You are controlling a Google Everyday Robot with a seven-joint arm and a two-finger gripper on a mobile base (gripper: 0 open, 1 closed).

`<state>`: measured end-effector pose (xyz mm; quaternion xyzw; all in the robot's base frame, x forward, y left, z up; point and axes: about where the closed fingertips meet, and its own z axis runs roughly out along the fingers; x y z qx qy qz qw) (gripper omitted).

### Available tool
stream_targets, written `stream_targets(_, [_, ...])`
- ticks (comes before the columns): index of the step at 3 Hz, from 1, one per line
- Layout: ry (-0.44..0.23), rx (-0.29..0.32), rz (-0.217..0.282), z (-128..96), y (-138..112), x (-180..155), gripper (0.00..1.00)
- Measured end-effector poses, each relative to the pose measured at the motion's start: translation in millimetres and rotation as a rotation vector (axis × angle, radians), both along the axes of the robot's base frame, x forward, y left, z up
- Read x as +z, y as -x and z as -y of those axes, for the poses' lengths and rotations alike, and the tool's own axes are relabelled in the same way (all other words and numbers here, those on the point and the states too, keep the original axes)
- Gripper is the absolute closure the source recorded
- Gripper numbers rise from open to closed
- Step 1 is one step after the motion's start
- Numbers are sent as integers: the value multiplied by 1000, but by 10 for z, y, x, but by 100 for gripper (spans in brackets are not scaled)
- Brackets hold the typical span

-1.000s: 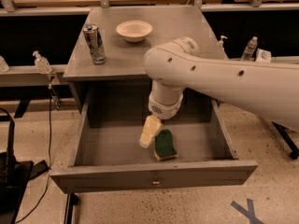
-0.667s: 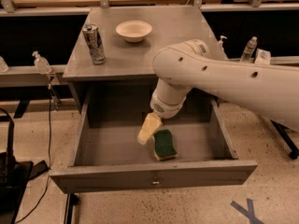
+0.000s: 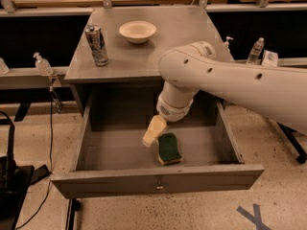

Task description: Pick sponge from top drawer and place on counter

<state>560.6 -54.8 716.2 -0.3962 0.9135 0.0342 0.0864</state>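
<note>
— Where is the sponge (image 3: pixel 169 148)?
— Flat on the floor of the drawer (image 3: pixel 82 137), green side up, right of the middle and close to the front panel (image 3: pixel 115 180). Its yellow body shows along the near edge

— And the hand (image 3: pixel 154 131)?
— Down inside the drawer, at the end of the white arm (image 3: pixel 230 80). Its pale tip is just beside the sponge's left edge. I cannot tell whether it touches, but the hand is fully open. The sponge lies on the floor, not lifted

— How much room is there around it?
— The drawer is pulled well out from under the worktop (image 3: pixel 144 56). Left of the hand the grey floor runs open to the left wall. On the right a shorter stretch lies between the sponge and the right wall. The wrist sits above the back of the drawer, near the worktop's front edge, and the arm crosses over the drawer's right rear corner

— What stands on the worktop?
— A can (image 3: pixel 97 44) near the left edge and a bowl (image 3: pixel 137 31) toward the back, apart from each other. The middle and front are bare grey up to the edge, though the arm covers the front right corner. A small lock (image 3: pixel 159 187) sits at the middle of the front panel
</note>
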Motion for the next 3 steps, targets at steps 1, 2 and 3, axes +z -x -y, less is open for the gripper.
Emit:
stream_targets(1, [135, -148, -78, 203, -120, -414, 0])
stream_targets(2, [200, -330, -151, 350, -111, -849, 0])
stream_targets(3, [238, -495, -182, 370, -66, -1221, 0])
